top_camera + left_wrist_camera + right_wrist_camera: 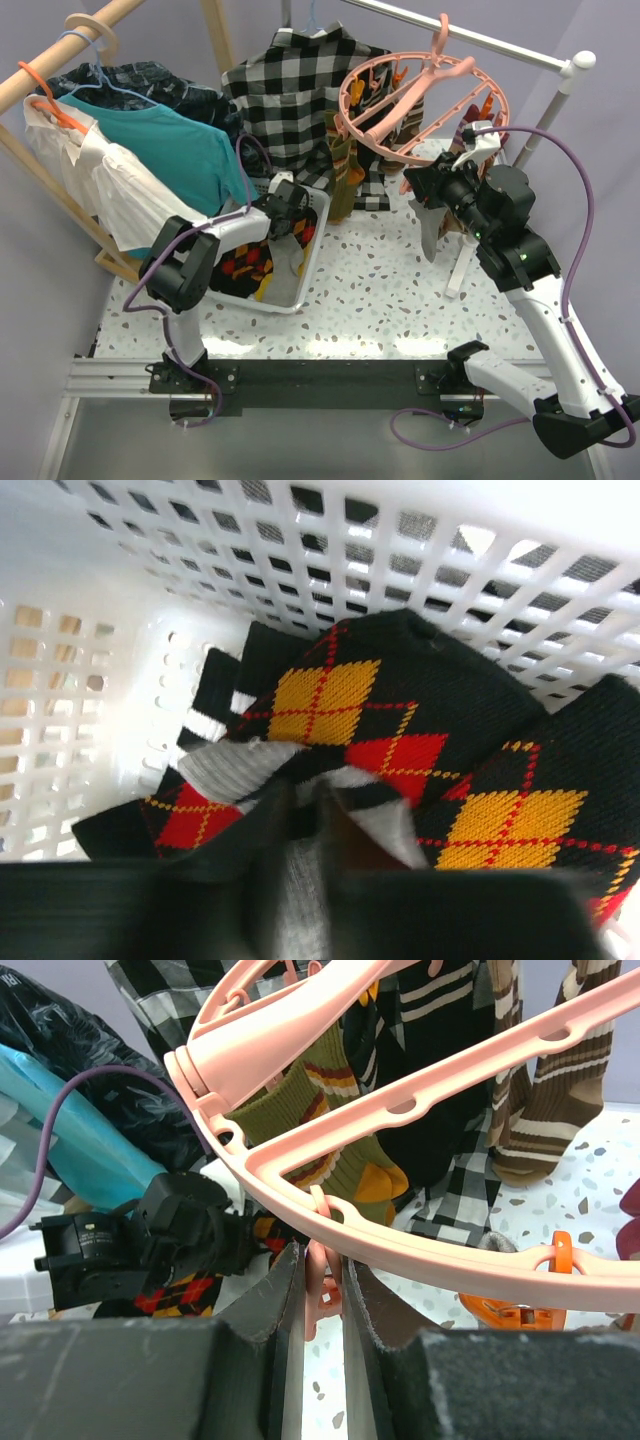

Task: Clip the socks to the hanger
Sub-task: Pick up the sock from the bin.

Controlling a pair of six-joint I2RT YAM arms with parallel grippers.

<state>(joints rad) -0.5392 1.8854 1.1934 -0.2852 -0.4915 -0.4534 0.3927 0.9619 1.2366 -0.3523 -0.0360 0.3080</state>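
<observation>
The salmon-pink hanger [412, 84] hangs from the rail at the back right, and its ring [430, 1250] crosses the right wrist view. Olive [330, 1120], black and brown striped socks [540, 1110] hang from it. My right gripper [425, 186] [322, 1272] is at the ring's near rim, shut on a pink clip peg [322, 1295]. A grey sock [430, 235] hangs just below it. My left gripper [285, 225] [310, 820] is down in the white mesh basket [313, 255], shut on a grey sock [298, 885] among black argyle socks [320, 695].
A black-and-white checked shirt [290, 90] hangs behind the basket. A teal shirt [170, 140] and a white one hang on the wooden rack [60, 50] at left. The white rail [480, 40] and its post stand at right. An orange peg [510, 1310] dangles from the ring.
</observation>
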